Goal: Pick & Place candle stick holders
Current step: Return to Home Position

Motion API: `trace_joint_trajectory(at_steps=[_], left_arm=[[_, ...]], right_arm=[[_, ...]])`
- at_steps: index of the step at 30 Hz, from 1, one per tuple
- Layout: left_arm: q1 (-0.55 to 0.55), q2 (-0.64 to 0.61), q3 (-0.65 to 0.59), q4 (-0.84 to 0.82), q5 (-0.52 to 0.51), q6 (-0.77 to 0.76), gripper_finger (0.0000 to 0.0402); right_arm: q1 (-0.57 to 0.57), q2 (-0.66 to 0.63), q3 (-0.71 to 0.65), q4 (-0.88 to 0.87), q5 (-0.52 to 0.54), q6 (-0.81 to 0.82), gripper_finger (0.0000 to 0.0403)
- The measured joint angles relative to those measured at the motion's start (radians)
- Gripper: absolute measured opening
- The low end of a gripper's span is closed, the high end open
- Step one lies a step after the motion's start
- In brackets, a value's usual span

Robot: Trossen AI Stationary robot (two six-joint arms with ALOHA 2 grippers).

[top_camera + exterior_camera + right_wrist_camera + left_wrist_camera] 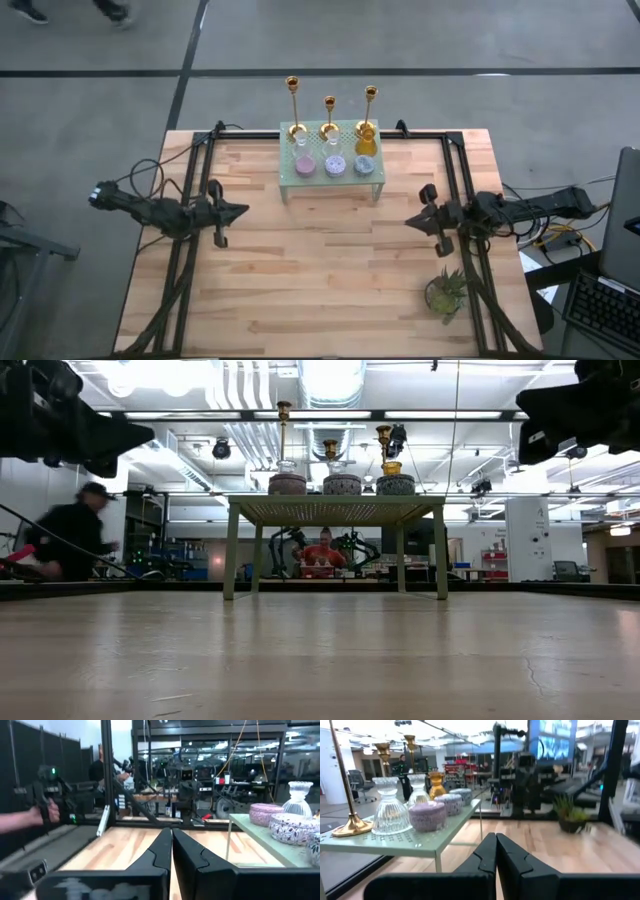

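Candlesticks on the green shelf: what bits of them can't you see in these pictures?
- Low view: the bases of the candlesticks are hidden behind the candles in front.
- Left wrist view: the top of the nearest candlestick is cut off by the picture's edge.
- Right wrist view: no candlestick shows; the picture's edge cuts the shelf off.

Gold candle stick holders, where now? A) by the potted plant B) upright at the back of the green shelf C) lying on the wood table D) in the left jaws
B: three candle stick holders stand upright along the back of the green shelf; left gripper and right gripper wait at the sides, jaws shut.
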Motion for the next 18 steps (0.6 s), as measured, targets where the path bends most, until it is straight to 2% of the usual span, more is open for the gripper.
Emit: trace_joint_trajectory(at_steps=[5,18], left_arm=[[0.0,0.008,0.001,-0.027,0.0,0.009,0.0009],[0.0,0.025,0.003,-0.036,0.0,-0.001,0.0009]], right_arm=[[0.0,-0.005,0.0,-0.007,0.0,0.092,0.0008],[0.0,0.002,0.0,-0.019,0.0,0.087,0.0008]])
